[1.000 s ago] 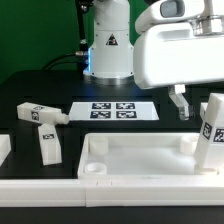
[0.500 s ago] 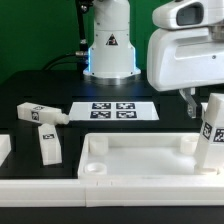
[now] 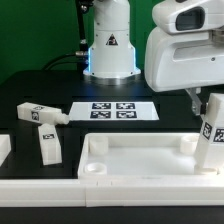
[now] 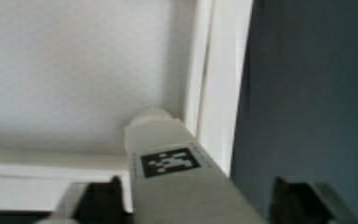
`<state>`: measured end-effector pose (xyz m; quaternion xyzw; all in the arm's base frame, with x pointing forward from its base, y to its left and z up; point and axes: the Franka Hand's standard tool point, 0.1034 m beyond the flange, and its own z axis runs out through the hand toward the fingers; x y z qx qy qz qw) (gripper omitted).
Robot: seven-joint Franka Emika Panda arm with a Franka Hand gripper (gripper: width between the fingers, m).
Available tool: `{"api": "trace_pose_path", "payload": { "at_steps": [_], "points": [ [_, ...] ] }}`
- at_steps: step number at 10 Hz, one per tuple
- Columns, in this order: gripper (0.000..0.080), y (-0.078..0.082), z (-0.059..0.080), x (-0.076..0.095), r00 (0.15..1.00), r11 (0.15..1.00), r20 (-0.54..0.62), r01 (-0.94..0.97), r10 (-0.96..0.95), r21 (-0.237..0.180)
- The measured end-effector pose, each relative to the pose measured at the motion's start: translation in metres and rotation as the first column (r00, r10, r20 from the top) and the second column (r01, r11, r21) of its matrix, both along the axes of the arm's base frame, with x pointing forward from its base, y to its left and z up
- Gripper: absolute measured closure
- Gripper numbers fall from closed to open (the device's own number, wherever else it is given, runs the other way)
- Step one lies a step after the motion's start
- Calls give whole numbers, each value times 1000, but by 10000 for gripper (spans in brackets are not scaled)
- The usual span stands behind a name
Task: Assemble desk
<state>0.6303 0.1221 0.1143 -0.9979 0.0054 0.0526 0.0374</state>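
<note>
The desk's white tabletop lies flat near the front, rim and corner sockets up. One tagged leg stands upright at its corner on the exterior view's right. My gripper has come down over the top of this leg; one finger shows beside it, the other is hidden behind it. In the wrist view the leg fills the space between the two dark fingers, with the gripper closing on it above the tabletop.
Two more tagged legs lie on the dark table at the exterior view's left. The marker board lies behind the tabletop, in front of the robot base. A long white rail runs along the front edge.
The gripper has shifted toward the exterior view's right, onto the upright leg. Its fingers have drawn in from wide open toward the leg's sides.
</note>
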Motion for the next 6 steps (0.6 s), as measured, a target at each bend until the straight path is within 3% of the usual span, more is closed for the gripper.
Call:
{"api": "trace_pose_path", "payload": {
  "at_steps": [1, 3, 5, 6],
  "points": [
    [500, -4, -1, 0, 997, 996, -6, 83, -83, -13],
    [505, -4, -1, 1, 980, 980, -6, 198, -198, -24],
    [509, -6, -3, -3, 914, 914, 46, 404, -403, -20],
    [512, -2, -4, -4, 829, 830, 44, 558, -557, -4]
  ]
}}
